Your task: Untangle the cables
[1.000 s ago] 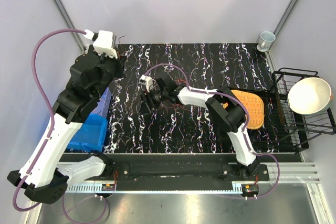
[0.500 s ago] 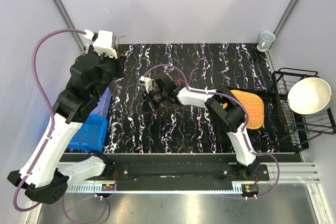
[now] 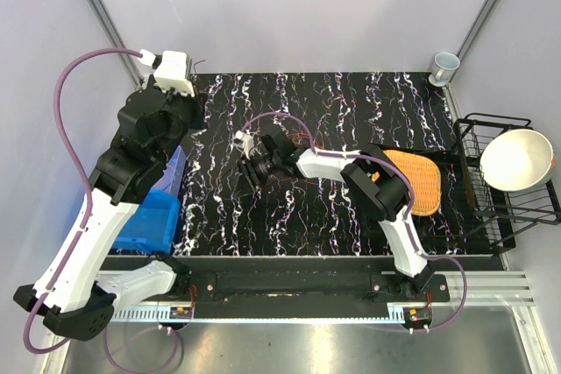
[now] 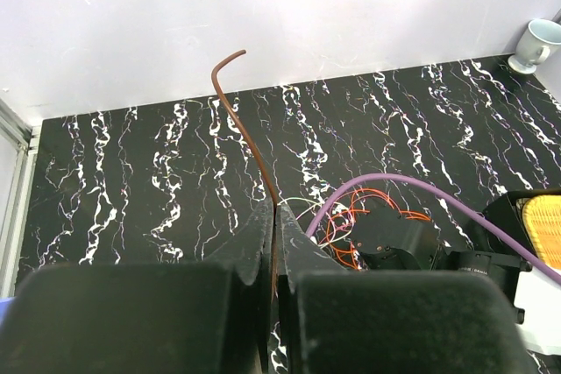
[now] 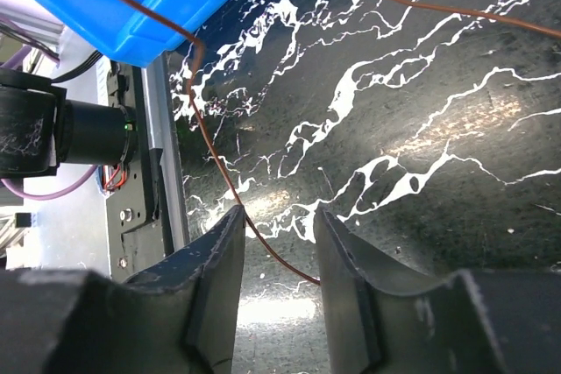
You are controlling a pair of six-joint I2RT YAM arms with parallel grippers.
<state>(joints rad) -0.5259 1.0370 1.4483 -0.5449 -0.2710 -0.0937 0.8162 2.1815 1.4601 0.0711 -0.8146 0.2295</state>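
Cables lie tangled near the desk's middle, beneath the right gripper, whose jaws stand apart. The left gripper, near the desk's far left corner, is clamped shut on one brown strand.

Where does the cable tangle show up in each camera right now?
Top external: cable tangle mid-table, by the right tool.
Left wrist: its orange-red loops sit right of centre, beyond the shut left tool, which pinches a brown wire.
Right wrist: tangle not in it; only thin brown strands, one running through the open right tool.
Shared landmark: the black, white-veined tabletop, seen in all three.
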